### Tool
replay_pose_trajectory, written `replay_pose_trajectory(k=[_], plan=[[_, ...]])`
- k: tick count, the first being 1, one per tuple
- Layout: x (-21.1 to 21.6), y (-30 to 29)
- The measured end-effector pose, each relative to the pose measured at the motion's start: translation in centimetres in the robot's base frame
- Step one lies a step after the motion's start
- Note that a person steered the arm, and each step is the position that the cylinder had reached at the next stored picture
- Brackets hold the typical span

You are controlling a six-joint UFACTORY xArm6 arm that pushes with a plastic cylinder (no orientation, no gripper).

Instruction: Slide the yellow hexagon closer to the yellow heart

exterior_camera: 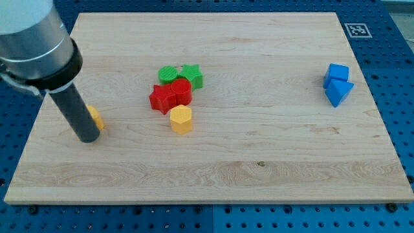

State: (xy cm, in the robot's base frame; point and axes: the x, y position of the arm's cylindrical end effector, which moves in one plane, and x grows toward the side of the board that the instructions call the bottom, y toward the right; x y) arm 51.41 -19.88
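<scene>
**Item: yellow hexagon, awaiting push toward yellow heart**

While sitting flat on the pale wooden board [259, 162], the small yellow hexagonal block [181, 119] is lying just at the six o'clock side of a cluster: two red blocks [169, 95], shapes unclear, and behind them two green blocks [181, 75], one rounded, one star-like. It is nearly touching the red pair.

The yellow heart-shaped block [96, 118] is showing only partly, at the hexagon's nine o'clock, well apart from it. My tip [88, 137] is resting right against that heart, hiding most of it. There are no jaws on this rod, so nothing is being gripped.

Two blue blocks [337, 84] are sitting far off toward three o'clock.

Handling, as judged: the hexagon is looking light, rigid and smooth-sided, likely sliding easily and prone to turning if pushed off-centre. Contact is best taken on its three o'clock face, centred, pushing toward nine o'clock.
</scene>
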Motion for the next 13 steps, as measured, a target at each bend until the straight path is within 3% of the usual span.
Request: replay_pose_trajectory(k=[2,3,4,5,7,8,9,10,13], plan=[[-6.4,-2.2],[-7.0,-2.6],[-2.9,-2.3],[2.6,0.9],[8.3,15.3],[8.2,23.4],[4.6,26.0],[1.8,24.1],[-0.8,19.5]])
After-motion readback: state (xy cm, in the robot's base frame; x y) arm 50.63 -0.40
